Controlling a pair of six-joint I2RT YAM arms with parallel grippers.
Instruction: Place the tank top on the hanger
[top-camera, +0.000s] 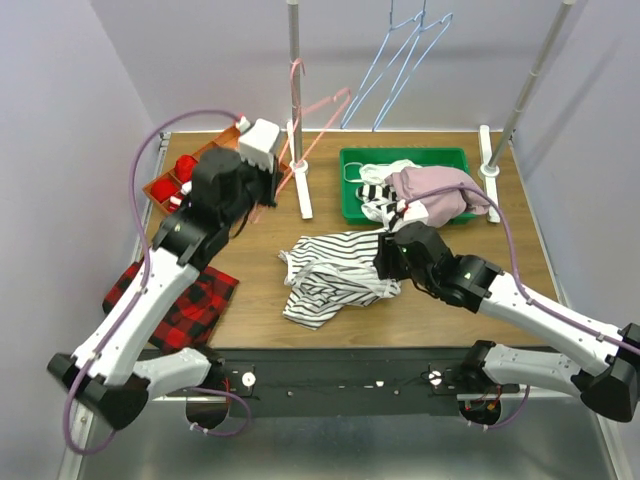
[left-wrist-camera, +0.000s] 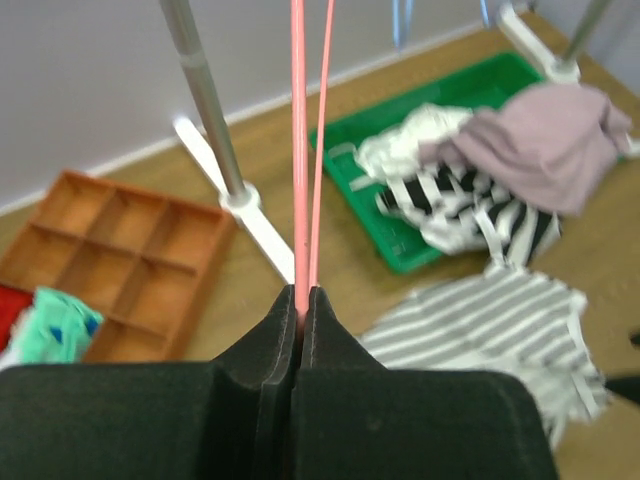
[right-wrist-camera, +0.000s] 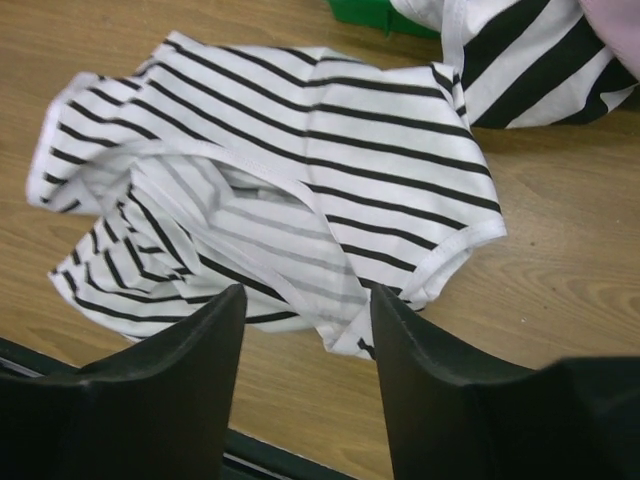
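Bright, even light, seemingly from overhead, cast soft shadows. The left wrist view blurred the tank top (left-wrist-camera: 490, 320) at lower right.

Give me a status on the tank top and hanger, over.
Left gripper shut on pink hanger. Right gripper open, above tank top edge. Tank top crumpled on table. Rack post close beside hanger.

1 high overview from behind, 2 close wrist views, tank top (top-camera: 330, 270) common to all 3.
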